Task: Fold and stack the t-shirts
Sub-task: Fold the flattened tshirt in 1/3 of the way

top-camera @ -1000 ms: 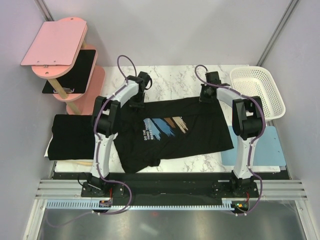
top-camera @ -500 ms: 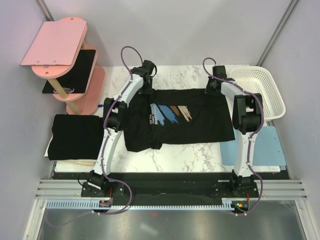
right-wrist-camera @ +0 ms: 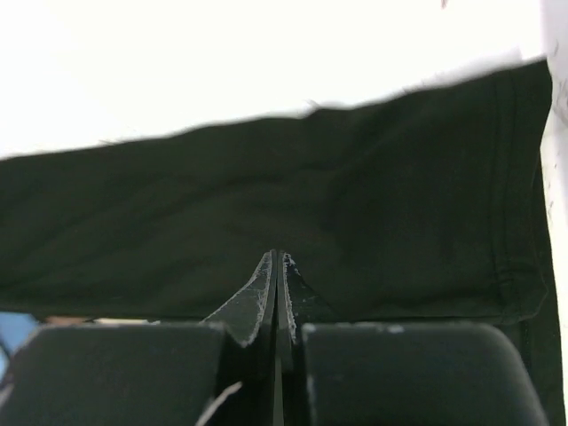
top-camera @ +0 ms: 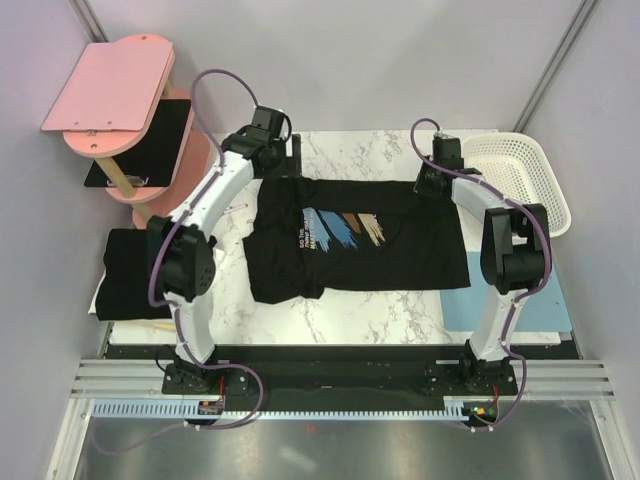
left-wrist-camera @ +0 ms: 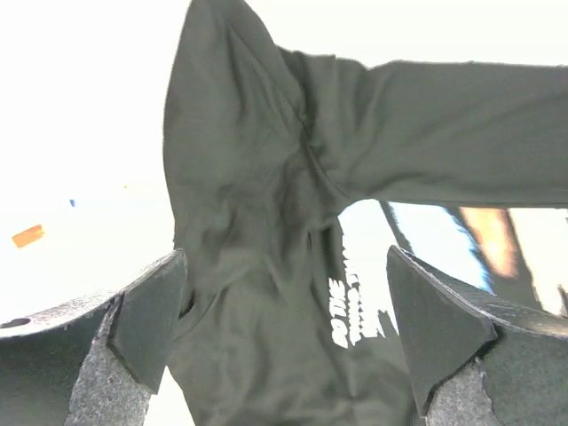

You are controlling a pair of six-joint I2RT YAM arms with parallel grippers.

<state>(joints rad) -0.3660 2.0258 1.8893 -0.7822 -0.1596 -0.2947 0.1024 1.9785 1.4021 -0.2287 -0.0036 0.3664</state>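
Note:
A black t-shirt with a blue, white and tan chest print [top-camera: 400, 250] lies spread sideways on the marble table, collar end to the left. My left gripper [top-camera: 291, 160] [left-wrist-camera: 286, 257] hovers open over its far left corner, a rumpled sleeve and the white text [left-wrist-camera: 351, 306] below the wide jaws, nothing held. At the far right corner my right gripper [top-camera: 428, 185] [right-wrist-camera: 277, 257] is shut, its tips just above the fabric [right-wrist-camera: 266, 195] near the hem. A second t-shirt [top-camera: 130, 275], folded, rests at the table's left edge.
A white basket [top-camera: 515, 180] stands at the back right. A light blue mat [top-camera: 525, 290] lies under the right arm. A pink tiered stand [top-camera: 110, 90] with a black board [top-camera: 150, 135] occupies the back left corner.
Both arms dragged the printed t-shirt toward the far side and flattened it. The left gripper then opened, let go of the shirt and rose above it.

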